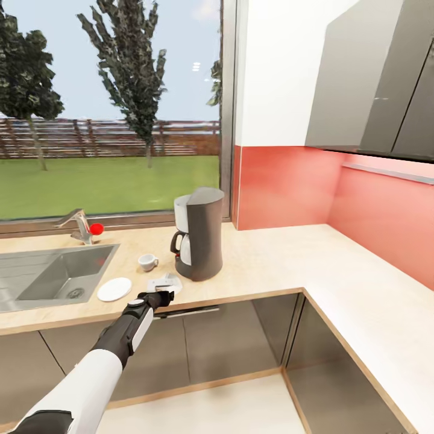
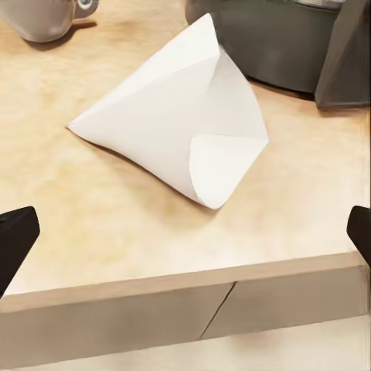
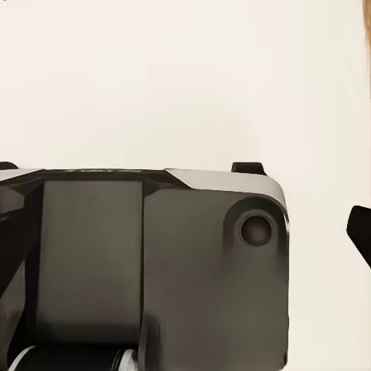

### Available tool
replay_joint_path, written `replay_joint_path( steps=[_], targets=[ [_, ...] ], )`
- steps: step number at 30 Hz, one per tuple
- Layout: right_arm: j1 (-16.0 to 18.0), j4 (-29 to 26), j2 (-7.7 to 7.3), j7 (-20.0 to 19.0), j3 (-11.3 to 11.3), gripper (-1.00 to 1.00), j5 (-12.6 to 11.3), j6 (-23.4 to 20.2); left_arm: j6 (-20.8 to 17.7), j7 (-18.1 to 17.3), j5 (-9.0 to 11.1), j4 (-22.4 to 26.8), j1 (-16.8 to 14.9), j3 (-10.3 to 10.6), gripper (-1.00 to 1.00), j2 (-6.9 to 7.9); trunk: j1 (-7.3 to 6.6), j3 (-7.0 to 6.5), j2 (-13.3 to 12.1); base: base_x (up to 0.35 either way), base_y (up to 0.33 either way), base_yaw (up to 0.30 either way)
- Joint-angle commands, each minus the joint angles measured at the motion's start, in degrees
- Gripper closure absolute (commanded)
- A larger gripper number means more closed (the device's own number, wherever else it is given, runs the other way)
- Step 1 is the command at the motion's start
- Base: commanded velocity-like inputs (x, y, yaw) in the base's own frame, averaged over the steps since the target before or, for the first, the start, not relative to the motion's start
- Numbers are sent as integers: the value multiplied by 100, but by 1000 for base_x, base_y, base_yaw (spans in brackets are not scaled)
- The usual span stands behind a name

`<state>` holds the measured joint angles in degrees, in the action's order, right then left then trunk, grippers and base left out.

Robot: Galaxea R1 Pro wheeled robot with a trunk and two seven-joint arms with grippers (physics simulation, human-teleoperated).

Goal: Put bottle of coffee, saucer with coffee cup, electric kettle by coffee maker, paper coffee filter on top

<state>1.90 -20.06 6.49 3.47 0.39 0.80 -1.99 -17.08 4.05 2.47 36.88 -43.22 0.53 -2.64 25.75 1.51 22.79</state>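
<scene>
Left gripper (image 1: 161, 296) jaws apart at the kitchen countertop (image 1: 271, 259) edge, nothing held. Paper coffee filter (image 2: 182, 127) lies flat at coffee maker's (image 1: 199, 241) 7 o'clock; coffee cup (image 1: 146, 261) at 9. Right gripper (image 3: 363, 232): cannot tell.

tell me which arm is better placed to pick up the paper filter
Left. Its gripper hangs at the countertop edge with jaws open, facing the paper coffee filter lying beside the coffee maker. The right wrist view faces the robot's own body.
</scene>
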Motion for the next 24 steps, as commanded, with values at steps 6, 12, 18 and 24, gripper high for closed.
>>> replay_joint_path(
  steps=[6, 12, 18, 24],
  targets=[
    [3, -7, 2, 22, 5, -100, 8, -21, -33, 34, 26, 12, -2, 1, -100, 0, 4, 14, 13, 0, 0, -188],
    [3, -15, -10, 22, 8, -100, 8, -15, -33, 42, 14, 12, -2, -1, -100, 0, 4, 14, 13, 47, 0, -30],
    [3, -1, -29, 22, 8, -100, 8, 141, -33, 50, -13, 5, -2, 6, -100, 0, 4, 14, 13, 184, 0, -3],
    [3, 10, -33, 22, 11, -100, 8, 203, -33, 52, -18, 3, -2, 0, -100, 0, 4, 14, 13, 23, 0, 0]
  ],
)
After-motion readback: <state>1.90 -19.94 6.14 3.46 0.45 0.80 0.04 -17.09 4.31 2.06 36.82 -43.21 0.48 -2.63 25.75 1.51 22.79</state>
